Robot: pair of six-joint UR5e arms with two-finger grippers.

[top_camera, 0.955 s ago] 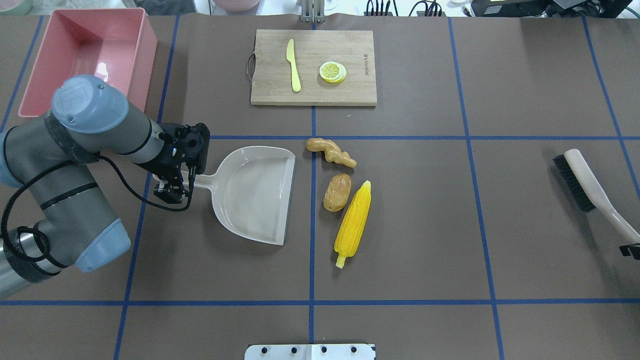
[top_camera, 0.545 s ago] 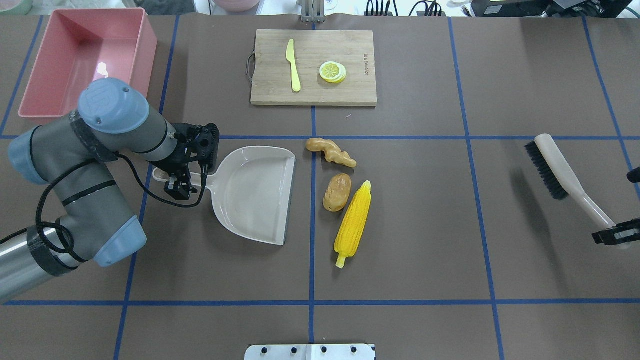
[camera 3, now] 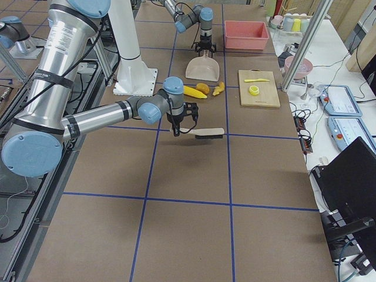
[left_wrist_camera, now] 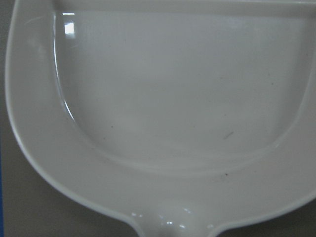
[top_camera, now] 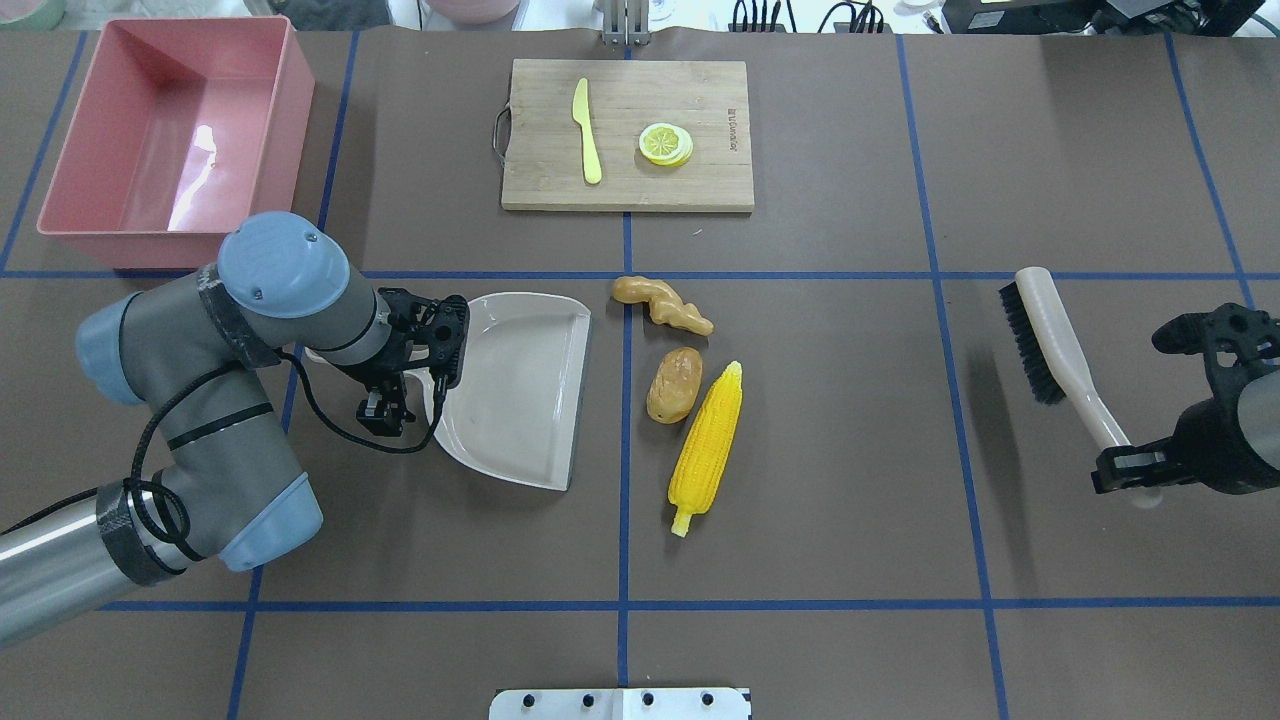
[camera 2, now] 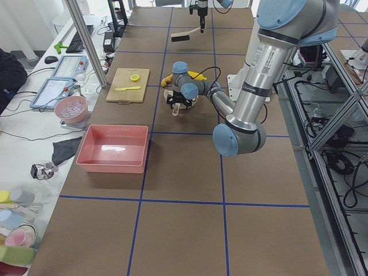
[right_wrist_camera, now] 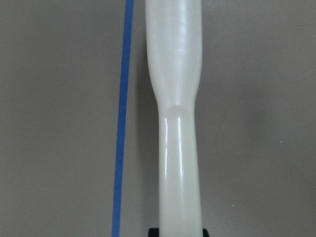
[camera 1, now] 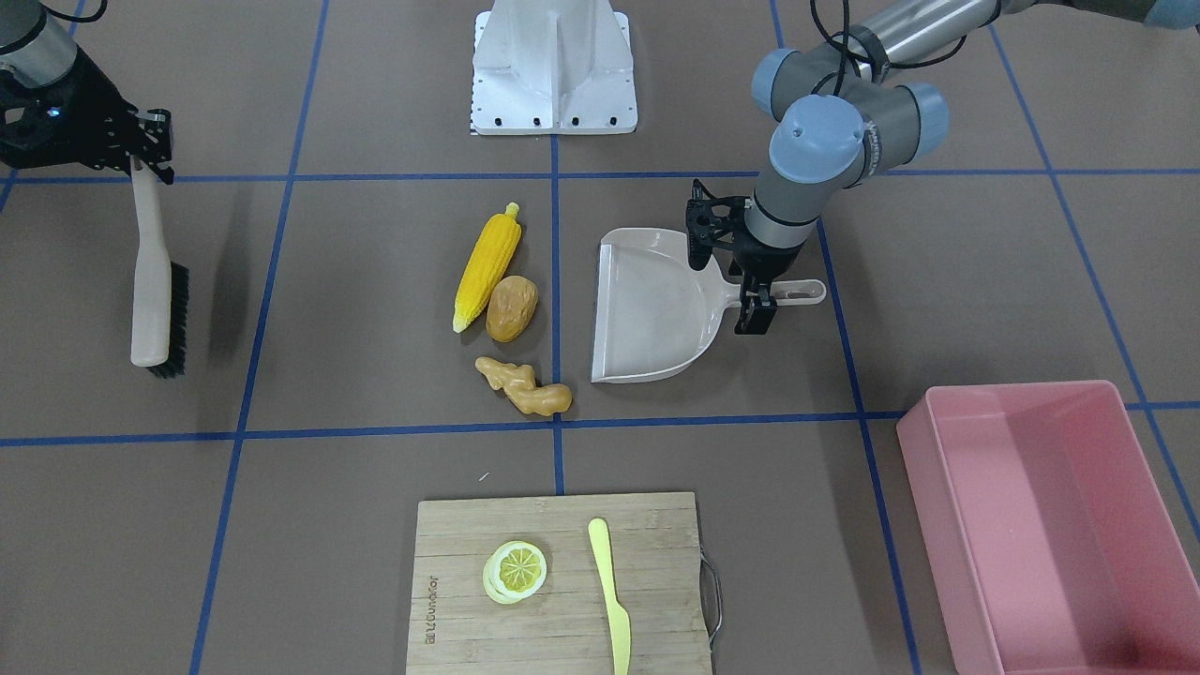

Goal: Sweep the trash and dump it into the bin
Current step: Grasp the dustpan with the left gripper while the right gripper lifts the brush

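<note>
The trash lies mid-table: a tan ginger root, a brown potato and a yellow corn cob. Just to their left the beige dustpan rests flat, its open edge facing them. My left gripper hangs over the dustpan's handle where it meets the pan, open and astride it. The left wrist view is filled by the pan. My right gripper is shut on the handle of a brush, held above the table right of the trash. The pink bin stands at far left.
A wooden cutting board at the far middle carries a yellow knife and a lemon slice. Blue tape lines cross the brown table. The robot's base plate sits at the near edge.
My left gripper has slid right along the dustpan handle toward the pan, while the dustpan stayed put. My right arm has carried the brush leftward toward the trash.
</note>
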